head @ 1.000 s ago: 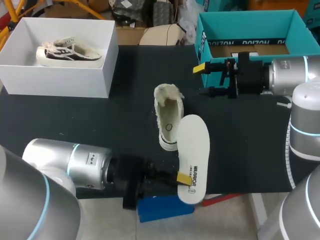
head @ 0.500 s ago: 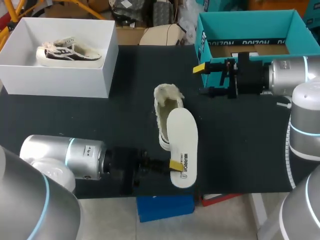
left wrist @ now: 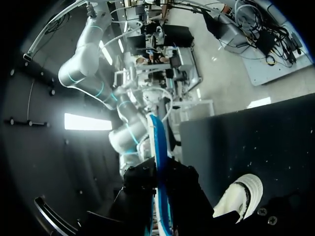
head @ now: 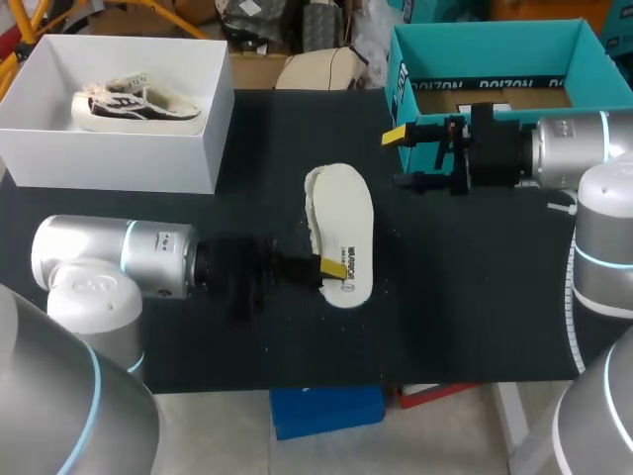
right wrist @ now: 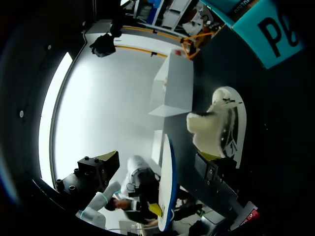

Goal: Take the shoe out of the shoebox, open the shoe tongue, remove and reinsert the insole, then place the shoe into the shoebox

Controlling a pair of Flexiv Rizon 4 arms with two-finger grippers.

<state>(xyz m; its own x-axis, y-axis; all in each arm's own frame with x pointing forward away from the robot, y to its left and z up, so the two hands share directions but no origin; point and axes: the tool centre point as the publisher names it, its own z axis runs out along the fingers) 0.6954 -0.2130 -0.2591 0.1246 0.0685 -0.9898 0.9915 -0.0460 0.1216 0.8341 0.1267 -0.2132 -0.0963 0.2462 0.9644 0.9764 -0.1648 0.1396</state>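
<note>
A white shoebox (head: 119,163) is set at the far left of the black table (head: 475,297). One brown and white shoe (head: 134,102) is seen lying inside it. A teal box (head: 495,45) is set at the far right, and only brown card is seen inside it.

The fluffy shoe (head: 318,188) is not in any box. It is laid on the table, between the two boxes. The insole (head: 346,228) is held flat over it, so most of the shoe is hidden. Whether they touch cannot be told.

The insole is pinched at its near end by the left gripper (head: 331,267). The right gripper (head: 402,158) is held spread wide, with nothing in it, just beside the teal box's near corner.
</note>
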